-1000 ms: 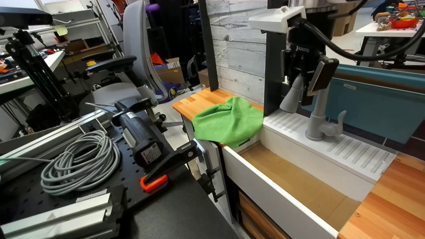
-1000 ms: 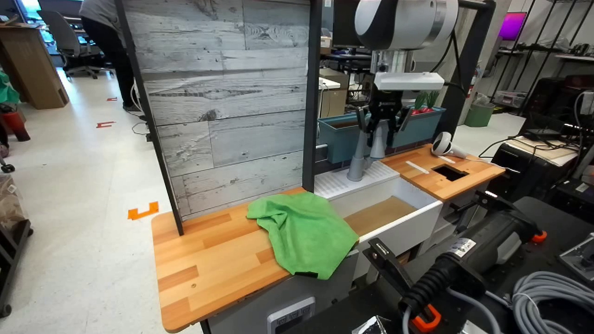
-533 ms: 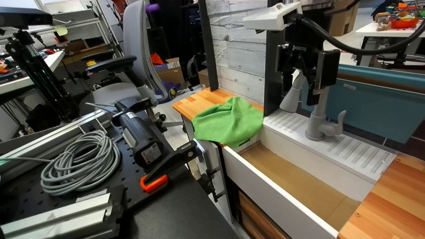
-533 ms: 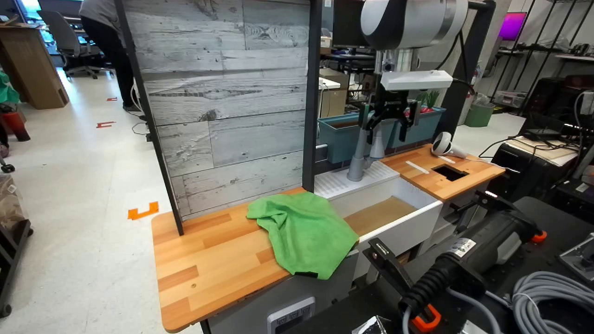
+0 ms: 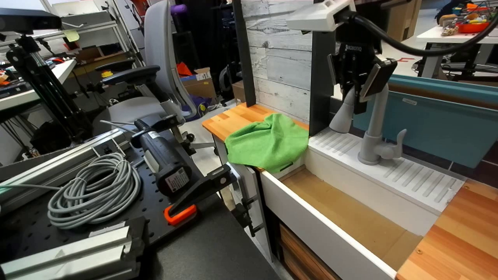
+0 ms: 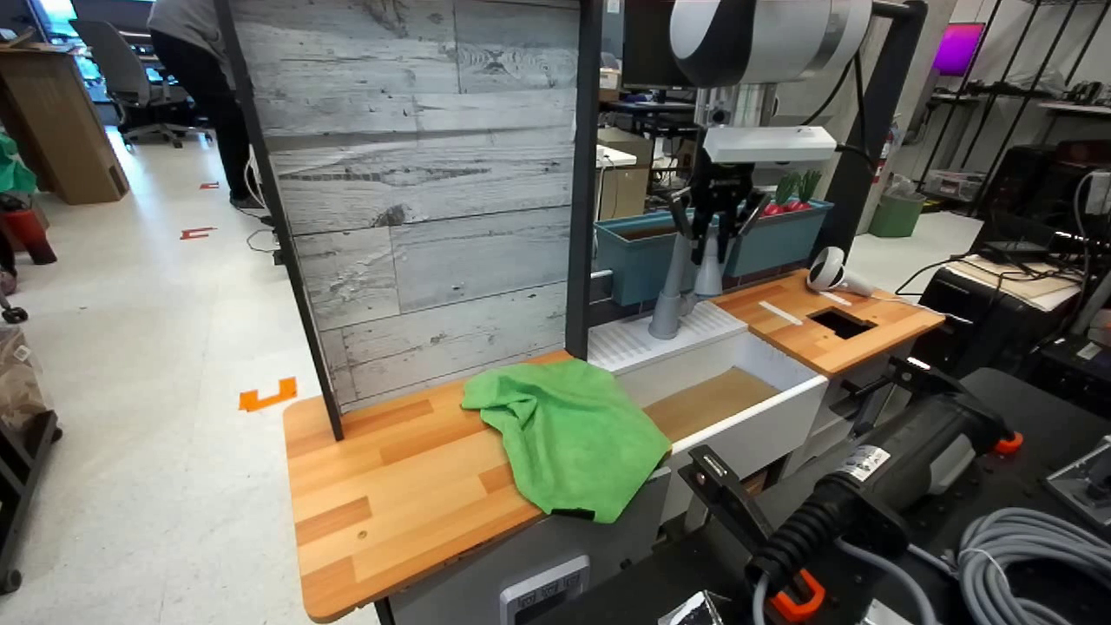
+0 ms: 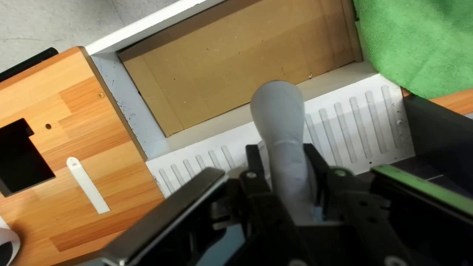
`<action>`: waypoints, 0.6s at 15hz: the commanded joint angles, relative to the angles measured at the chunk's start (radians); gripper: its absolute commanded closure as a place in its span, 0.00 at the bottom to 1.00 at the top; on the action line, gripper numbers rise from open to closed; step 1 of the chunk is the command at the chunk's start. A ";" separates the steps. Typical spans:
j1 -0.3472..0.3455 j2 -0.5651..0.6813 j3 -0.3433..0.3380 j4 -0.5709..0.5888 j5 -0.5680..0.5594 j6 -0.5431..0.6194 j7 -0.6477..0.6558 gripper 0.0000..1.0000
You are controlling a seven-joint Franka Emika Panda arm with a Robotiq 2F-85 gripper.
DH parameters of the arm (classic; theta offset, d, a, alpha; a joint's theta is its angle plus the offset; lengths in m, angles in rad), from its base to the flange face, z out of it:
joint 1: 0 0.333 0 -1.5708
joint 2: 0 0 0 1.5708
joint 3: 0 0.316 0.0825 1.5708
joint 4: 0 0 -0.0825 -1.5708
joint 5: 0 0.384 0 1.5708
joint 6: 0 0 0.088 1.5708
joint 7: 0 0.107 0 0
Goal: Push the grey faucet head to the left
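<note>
The grey faucet head (image 5: pixel 341 118) is an arched matte grey spout with a flared nozzle. It stands on a round base beside a small lever on the white ribbed ledge behind the sink. It also shows in an exterior view (image 6: pixel 710 278). In the wrist view, the faucet head (image 7: pixel 279 107) points toward the sink. My gripper (image 7: pixel 282 153) has one black finger on each side of the spout, just above the flared nozzle, and looks closed on it. The gripper (image 6: pixel 710 247) hides the top of the arch in both exterior views.
The white sink (image 5: pixel 330 233) lies in front of the faucet. A green cloth (image 5: pixel 268 144) hangs over its corner. A teal planter (image 5: pixel 443 120) stands close behind the faucet. A dark post (image 6: pixel 583 260) and plank wall (image 6: pixel 417 174) stand beside it.
The jaws were narrow a second ago, spread wide half a second ago, and are now narrow around the spout. The nozzle has shifted very slightly toward the image right in both exterior views.
</note>
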 commanded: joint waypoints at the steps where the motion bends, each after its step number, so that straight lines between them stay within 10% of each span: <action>1: 0.010 -0.019 -0.006 -0.038 -0.012 0.043 -0.002 0.97; 9: -0.079 -0.003 0.114 0.013 0.208 -0.021 -0.011 0.94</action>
